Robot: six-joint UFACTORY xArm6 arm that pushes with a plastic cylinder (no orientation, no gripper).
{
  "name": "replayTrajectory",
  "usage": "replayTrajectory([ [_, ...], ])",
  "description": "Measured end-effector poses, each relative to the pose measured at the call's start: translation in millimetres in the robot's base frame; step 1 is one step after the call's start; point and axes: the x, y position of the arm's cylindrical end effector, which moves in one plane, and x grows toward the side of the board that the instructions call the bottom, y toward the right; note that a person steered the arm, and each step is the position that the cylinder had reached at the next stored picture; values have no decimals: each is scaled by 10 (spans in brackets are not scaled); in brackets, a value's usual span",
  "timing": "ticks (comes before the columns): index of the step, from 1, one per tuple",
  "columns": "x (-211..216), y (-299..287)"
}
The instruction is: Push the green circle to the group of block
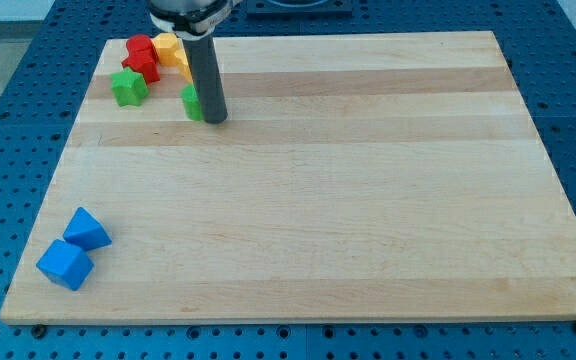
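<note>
On a pale wooden board [348, 180] with lengthwise grain bands, laid over a blue perforated table [8, 110], the whole scene sits in the one camera view. A strip of grey floor shows at the view's top corners.

Near the board's top left corner, the green circle [192, 102] stands upright as a short cylinder, its round face up; being round, it shows no long axis or heading that I can make out. Its right side is hidden behind the dark rod, and my tip [214, 120] rests on the board touching or just beside the circle's right edge.

To the view's left of the circle lies the group: a green star [127, 87], two red blocks [142, 56] above it, and two yellow blocks [172, 49] partly covered by the rod. The circle sits near them, apart from the star.

Well apart, at the bottom left corner, two blue blocks [76, 249] touch each other.

The arm carries no claw, so there is none to call apart or together.
</note>
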Motion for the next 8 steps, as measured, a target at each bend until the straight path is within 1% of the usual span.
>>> replayTrajectory([
  [1, -143, -190],
  [2, -137, -396],
  [8, -162, -557],
])
